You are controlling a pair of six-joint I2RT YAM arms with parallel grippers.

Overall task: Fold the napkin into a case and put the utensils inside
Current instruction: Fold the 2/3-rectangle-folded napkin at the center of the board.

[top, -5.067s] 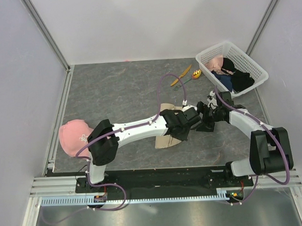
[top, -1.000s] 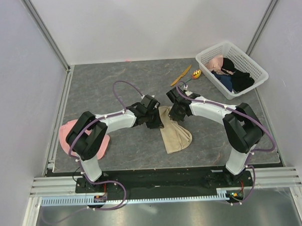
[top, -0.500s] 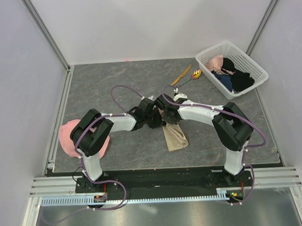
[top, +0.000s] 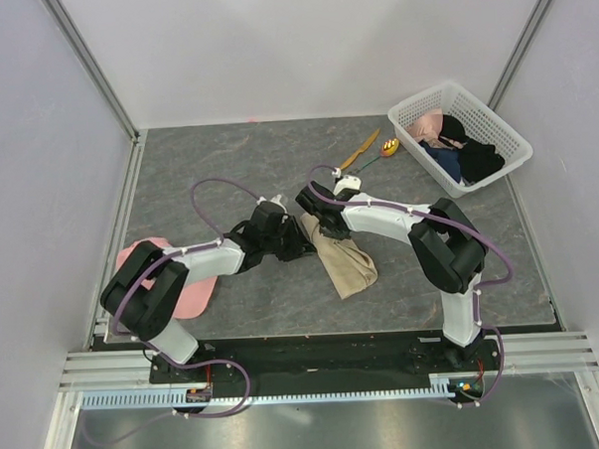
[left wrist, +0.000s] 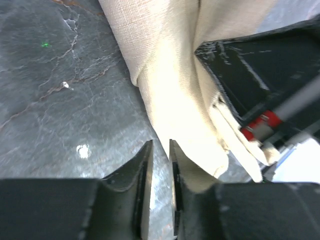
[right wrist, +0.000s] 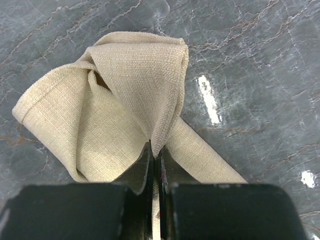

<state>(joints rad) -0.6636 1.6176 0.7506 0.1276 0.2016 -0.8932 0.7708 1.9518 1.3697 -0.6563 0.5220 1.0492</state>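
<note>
The beige napkin (top: 345, 260) lies bunched in a long, folded strip at the table's middle. My right gripper (right wrist: 155, 150) is shut on a pinched fold of the napkin (right wrist: 125, 95) at its far end, seen from above as the right gripper (top: 316, 218). My left gripper (left wrist: 161, 147) stands slightly open, with bare table showing through the narrow gap. The napkin (left wrist: 175, 100) lies just past its right finger. From above, the left gripper (top: 296, 241) sits at the cloth's left edge. The orange knife (top: 360, 149) and the spoon (top: 387, 148) lie at the back.
A white basket (top: 504, 126) of dark and pink clothes stands at the back right. A pink cap (top: 173, 280) lies at the left, partly under the left arm. Walls close in the table on three sides.
The left jaws have parted and let go of the napkin, and the left arm has drawn back to the left. The right gripper has shifted left with the napkin's far end.
</note>
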